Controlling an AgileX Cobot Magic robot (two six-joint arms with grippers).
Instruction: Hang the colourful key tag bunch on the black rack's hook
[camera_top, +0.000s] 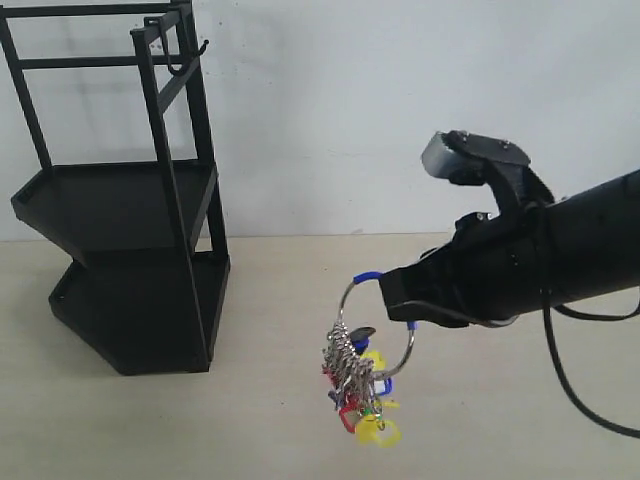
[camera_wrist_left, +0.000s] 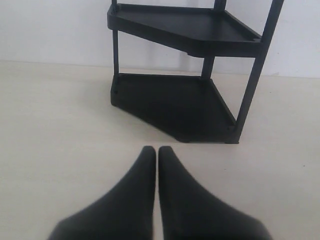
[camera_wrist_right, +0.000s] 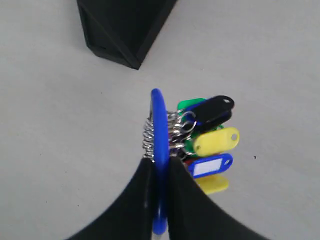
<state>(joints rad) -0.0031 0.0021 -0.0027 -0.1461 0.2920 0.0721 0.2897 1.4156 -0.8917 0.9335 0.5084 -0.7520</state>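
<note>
My right gripper (camera_top: 398, 296) is shut on the blue-sleeved part of the colourful key tag bunch (camera_top: 358, 385), held above the table to the right of the black rack (camera_top: 130, 210). In the right wrist view the blue ring (camera_wrist_right: 159, 130) runs between the gripper (camera_wrist_right: 160, 161) jaws, with silver rings and black, green, yellow and blue tags (camera_wrist_right: 212, 142) hanging beside it. The hook (camera_top: 190, 58) sticks out from the rack's top bar, far above and left of the bunch. My left gripper (camera_wrist_left: 156, 150) is shut and empty, well above the table, facing the rack (camera_wrist_left: 185, 65).
The rack stands at the left against a white wall, its lower tray (camera_wrist_left: 170, 102) resting on the pale table (camera_top: 150, 430). A black cable (camera_top: 565, 385) hangs below the right arm. A corner of the rack's base (camera_wrist_right: 125, 30) shows ahead of the held bunch.
</note>
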